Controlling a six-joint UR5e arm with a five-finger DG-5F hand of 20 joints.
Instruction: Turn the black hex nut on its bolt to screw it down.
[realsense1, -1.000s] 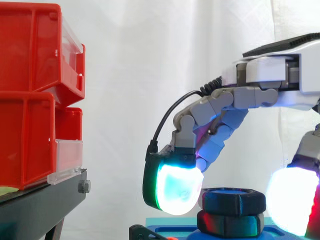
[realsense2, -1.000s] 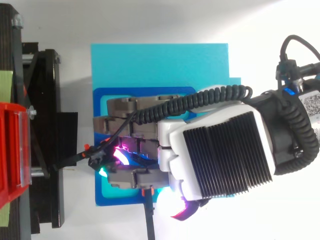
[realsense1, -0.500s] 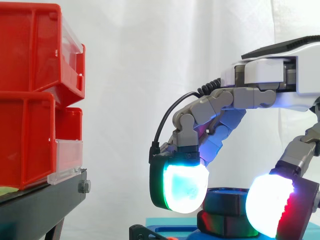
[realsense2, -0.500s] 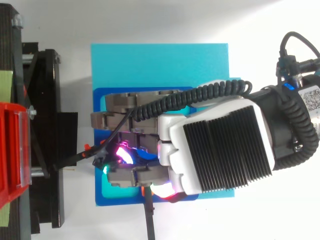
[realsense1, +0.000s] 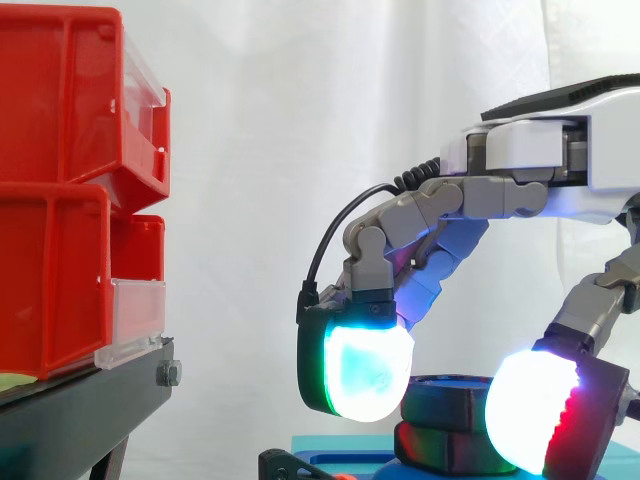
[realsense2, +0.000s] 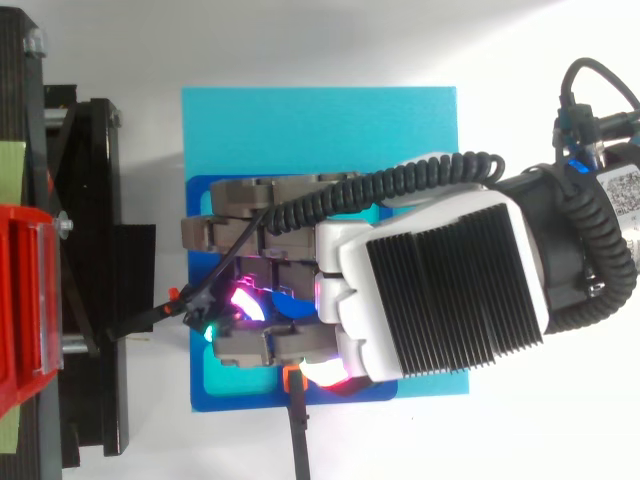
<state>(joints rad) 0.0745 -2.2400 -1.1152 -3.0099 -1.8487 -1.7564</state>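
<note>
The black hex nut (realsense1: 446, 398) sits on a blue bolt above a second black piece (realsense1: 440, 450), on a blue base (realsense2: 320, 130). My hand (realsense1: 560, 170) hangs over it from the right, fingers curled down around it. One glowing cyan-green fingertip (realsense1: 365, 365) presses at the nut's left side. The thumb's white-red pad (realsense1: 535, 412) covers its right side. From above, the hand (realsense2: 440, 290) hides the nut; a bit of the blue bolt (realsense2: 288, 300) shows between the fingers.
Stacked red bins (realsense1: 60, 200) stand on a black stand (realsense1: 80, 410) to the left, a gap away from the blue base. The white curtain is behind. In the top view the stand (realsense2: 90, 200) runs along the left edge.
The thumb has swung left from just beside the nut onto its right side. The fingers have shifted slightly toward the nut, and the hand has turned a little over the base.
</note>
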